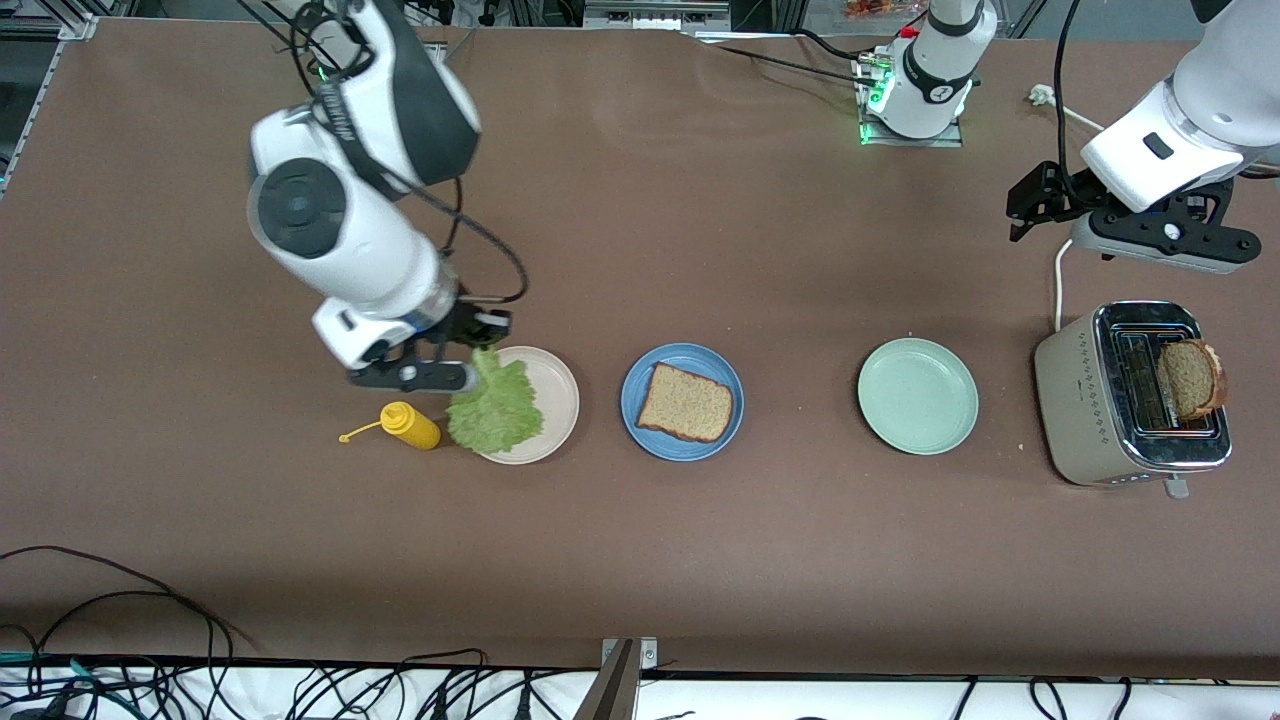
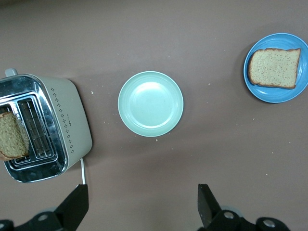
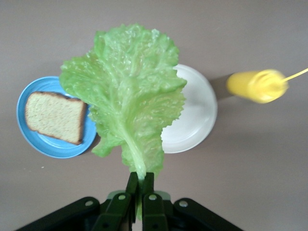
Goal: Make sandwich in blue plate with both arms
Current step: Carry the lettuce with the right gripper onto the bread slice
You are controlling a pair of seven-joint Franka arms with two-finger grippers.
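Over the round beige plate [image 1: 545, 400] at the right arm's end of the table, I've got the right gripper [image 1: 478, 352] with its fingers [image 3: 131, 188] pinched nearly together on the stem of the ruffled green lettuce leaf [image 1: 494, 407]; the leaf hangs free above the plate, w/ the yellow squeeze bottle [image 1: 410, 424] standing on the table just beside it.

Round mid-blue plate [image 1: 682, 401] sits next along, near the middle, carrying one slice of brown wholegrain bread [image 1: 686, 403] flat on it. Empty-looking pale green round plate [image 1: 917, 395] comes after, then the beige-and-chrome toaster [image 1: 1130, 394] w/ a second brown bread slice [image 1: 1190, 378] standing up out of a slot.

Left gripper [image 1: 1040, 205] hangs over bare table farther from the front cam than the toaster; in the left wrist view its black fingers [image 2: 74, 207] are spread wide apart, holding nothing, touching nothing
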